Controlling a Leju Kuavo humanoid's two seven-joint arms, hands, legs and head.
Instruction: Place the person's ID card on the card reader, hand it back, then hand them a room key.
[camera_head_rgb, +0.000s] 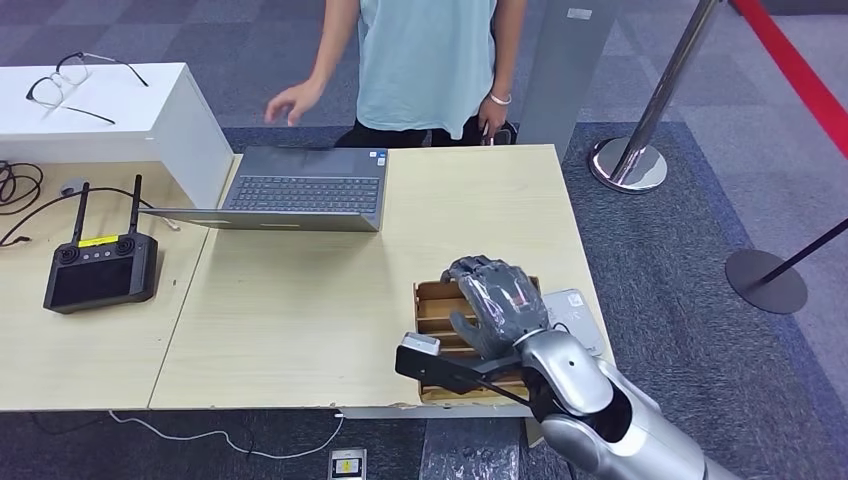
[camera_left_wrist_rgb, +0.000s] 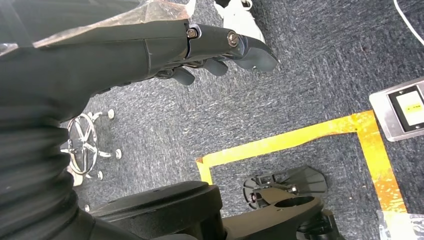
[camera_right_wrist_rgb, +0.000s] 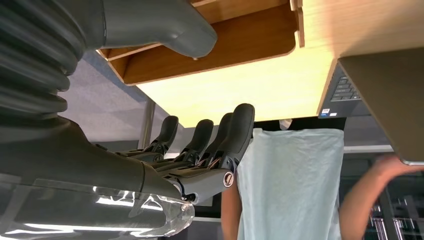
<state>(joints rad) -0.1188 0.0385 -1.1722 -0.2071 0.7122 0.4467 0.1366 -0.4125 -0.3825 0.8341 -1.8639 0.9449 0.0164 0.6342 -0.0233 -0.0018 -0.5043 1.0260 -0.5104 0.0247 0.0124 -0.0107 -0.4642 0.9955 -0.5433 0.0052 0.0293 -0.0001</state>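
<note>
The card reader (camera_head_rgb: 578, 312) lay flat at the near right corner of the table (camera_head_rgb: 300, 310), a pale grey slab touching or just beside the right wall of a slotted wooden tray (camera_head_rgb: 432, 305). Its visible part ran roughly from far to near, the near end leaning a little to the right, but the wrist and forearm covered its left edge, so which way its face pointed could not be told. The right hand (camera_head_rgb: 497, 300) hovered palm-down over the far right part of the tray, just left of the reader. Its dark fingers were spread and lightly curved and its thumb stood apart, and the right wrist view showed nothing between them (camera_right_wrist_rgb: 200, 150). No card could be made out in the tray's slots or on the reader. The left hand (camera_left_wrist_rgb: 200, 50) hung over the carpet; its fingers were tucked behind the thumb, and whether they were closed could not be told. Far across the table an open laptop (camera_head_rgb: 300, 190) faced a person (camera_head_rgb: 425, 60) in a pale blue shirt, one of whose hands was raised above it. A black remote controller (camera_head_rgb: 100, 270) lay at the left, and glasses (camera_head_rgb: 70, 80) rested on a white box (camera_head_rgb: 100, 115).
</note>
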